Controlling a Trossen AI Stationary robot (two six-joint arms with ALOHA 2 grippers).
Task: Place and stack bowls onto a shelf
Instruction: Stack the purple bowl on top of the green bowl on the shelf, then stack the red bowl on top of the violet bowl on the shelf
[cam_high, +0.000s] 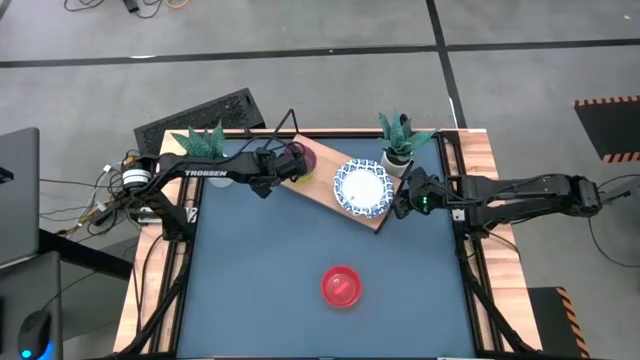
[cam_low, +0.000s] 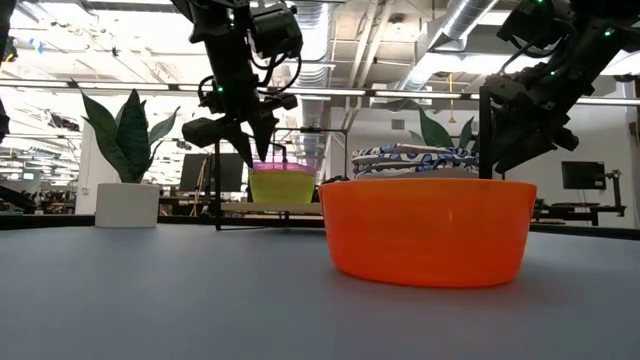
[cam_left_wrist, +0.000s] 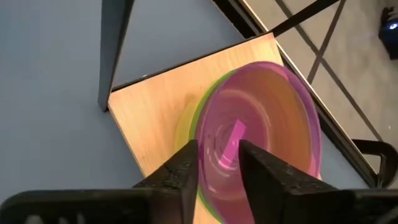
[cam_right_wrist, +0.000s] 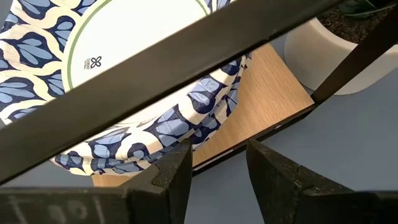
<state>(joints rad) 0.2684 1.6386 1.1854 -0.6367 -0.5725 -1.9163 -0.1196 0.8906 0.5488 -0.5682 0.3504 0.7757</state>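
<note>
The wooden shelf (cam_high: 325, 197) lies slantwise at the table's far side. On its left end sits a nested stack of plastic bowls: purple (cam_left_wrist: 261, 118) on top, then yellow-green. On its right end the blue-rimmed white dishes (cam_high: 362, 187) are stacked. The red bowl (cam_high: 341, 286) stands alone on the blue table, near the middle. My left gripper (cam_left_wrist: 219, 163) is open and points down just over the purple bowl's near rim. My right gripper (cam_right_wrist: 217, 163) is open and hovers by the shelf's right corner, beside the dishes (cam_right_wrist: 137, 37).
Two potted plants stand at the far edge, one (cam_high: 205, 143) left of the shelf and one (cam_high: 400, 135) right of it. The shelf's black wire frame (cam_right_wrist: 186, 56) crosses in front of my right gripper. A black slab lies beyond the table. Open tabletop surrounds the red bowl.
</note>
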